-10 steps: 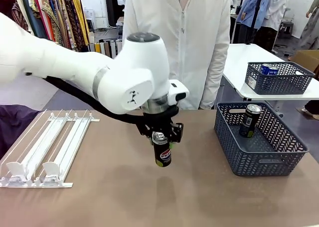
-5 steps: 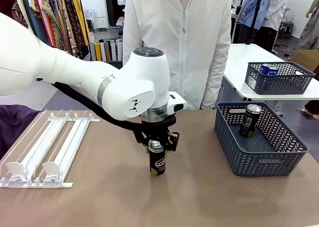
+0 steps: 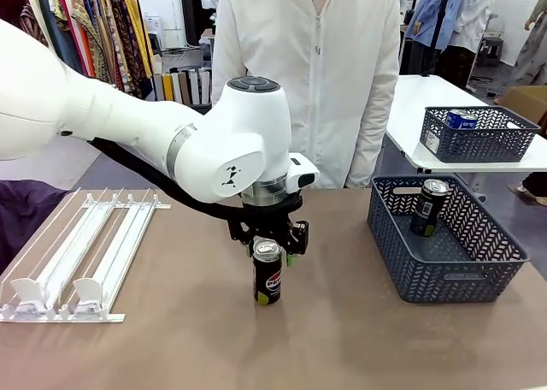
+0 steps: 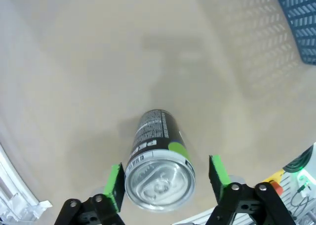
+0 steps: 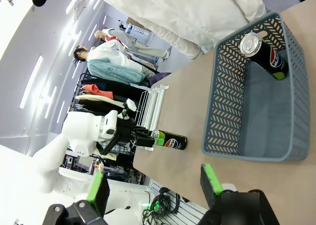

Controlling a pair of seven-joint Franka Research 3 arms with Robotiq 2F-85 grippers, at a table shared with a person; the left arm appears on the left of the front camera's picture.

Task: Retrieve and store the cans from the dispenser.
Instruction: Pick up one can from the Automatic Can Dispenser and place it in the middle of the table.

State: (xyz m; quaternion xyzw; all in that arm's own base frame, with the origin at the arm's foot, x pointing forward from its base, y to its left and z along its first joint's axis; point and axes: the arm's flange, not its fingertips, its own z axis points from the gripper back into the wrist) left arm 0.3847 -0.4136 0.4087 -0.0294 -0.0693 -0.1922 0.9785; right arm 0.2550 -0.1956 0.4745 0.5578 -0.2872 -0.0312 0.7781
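Note:
A black Pepsi can [image 3: 267,276] stands upright on the brown table near its middle. My left gripper [image 3: 267,241] hangs straight over it, its green pads [image 4: 116,184] spread on either side of the silver top, open and no longer clamping the can [image 4: 157,158]. The white railed dispenser [image 3: 85,251] lies at the table's left with no cans in its lanes. A second Pepsi can [image 3: 427,207] stands in the dark grey basket [image 3: 444,279] at the right. My right gripper [image 5: 154,183] is open and holds nothing, looking from afar at the basket [image 5: 222,96] and the can [image 5: 261,50] inside it.
A person in a white coat [image 3: 308,73] stands at the far edge, behind the left arm. A smaller basket [image 3: 479,138] with blue cans sits on a white side table at the back right. Bare tabletop lies between the standing can and the basket.
The left arm lowered the Pepsi can from the air onto the table, shifting slightly left. Its jaws then opened and let go of the can.

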